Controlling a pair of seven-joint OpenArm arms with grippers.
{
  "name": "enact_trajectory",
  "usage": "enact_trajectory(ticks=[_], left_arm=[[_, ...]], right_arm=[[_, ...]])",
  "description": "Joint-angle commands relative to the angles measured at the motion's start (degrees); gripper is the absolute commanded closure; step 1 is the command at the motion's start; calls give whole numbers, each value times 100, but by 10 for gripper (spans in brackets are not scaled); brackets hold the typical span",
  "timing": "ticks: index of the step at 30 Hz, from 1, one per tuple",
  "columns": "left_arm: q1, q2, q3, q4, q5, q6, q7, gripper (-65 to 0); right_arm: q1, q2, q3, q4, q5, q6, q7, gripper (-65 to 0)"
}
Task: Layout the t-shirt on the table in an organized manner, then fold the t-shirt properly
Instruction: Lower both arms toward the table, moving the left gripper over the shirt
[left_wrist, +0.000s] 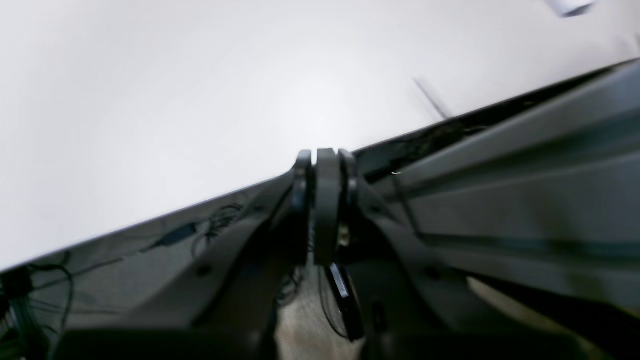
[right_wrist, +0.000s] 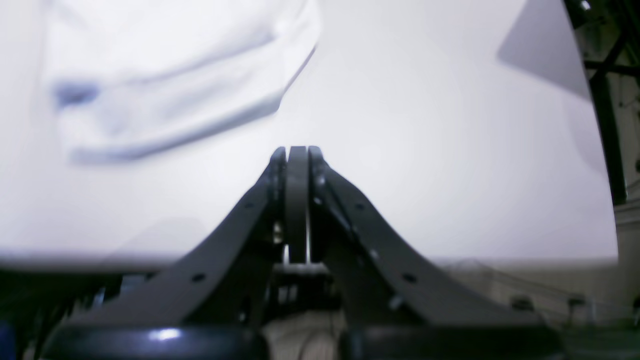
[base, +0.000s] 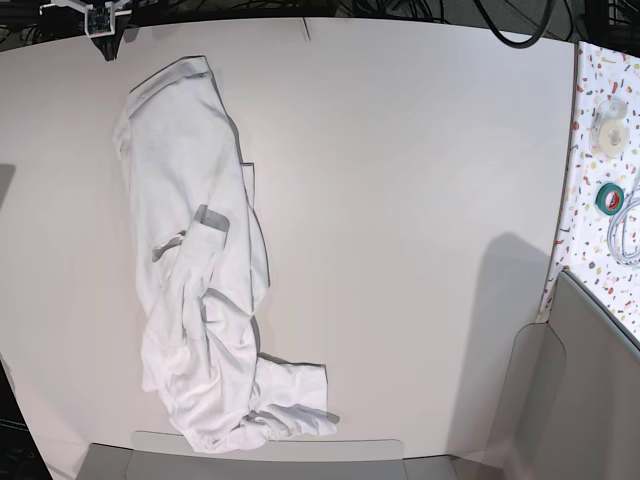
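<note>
Right now your left gripper (left_wrist: 327, 165) has its jaws pressed together on nothing, hanging by the near edge of the table (left_wrist: 150, 100) with bare tabletop ahead of it. Your right gripper (right_wrist: 297, 155) is likewise closed tight and empty, just short of the t-shirt (right_wrist: 165, 90), whose lower folds lie up and to its left in the wrist view.

From the base view only your right arm shows. The t-shirt (base: 195, 270) lies in a bunched, twisted strip on the left part of the table (base: 420, 200), well apart from the speckled strip (base: 610, 180) on the far side. Its long axis runs from the far edge down toward you, bowing slightly, with a loose flap spreading out at the near end. Which end is collar and which is hem you cannot tell for certain from this crumple.

Expect it to handle as light, limp cloth: it will sag, drag and cling to itself, with no stiffness to push against. You would likely do best pinching a single layer at an outer hem or shoulder edge, one grip per arm, set well apart, so lifting spreads it.
</note>
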Motion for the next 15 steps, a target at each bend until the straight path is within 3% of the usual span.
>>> enact_trajectory(ticks=[1, 4, 9, 15], left_arm=[[-132, -66, 56, 76, 15, -1, -132, 0], [-641, -93, 267, 76, 6, -1, -44, 0], [-1881, -93, 830, 84, -21, -1, 589, -1], [-3868, -22, 1885, 84, -29, -1, 2189, -1]], right_arm=[[49, 28, 81, 110, 8, -67, 161, 0], [533, 37, 161, 101, 34, -67, 152, 0], [1421, 37, 415, -75, 43, -23, 64, 0], [2757, 37, 846, -93, 52, -5, -1466, 0]])
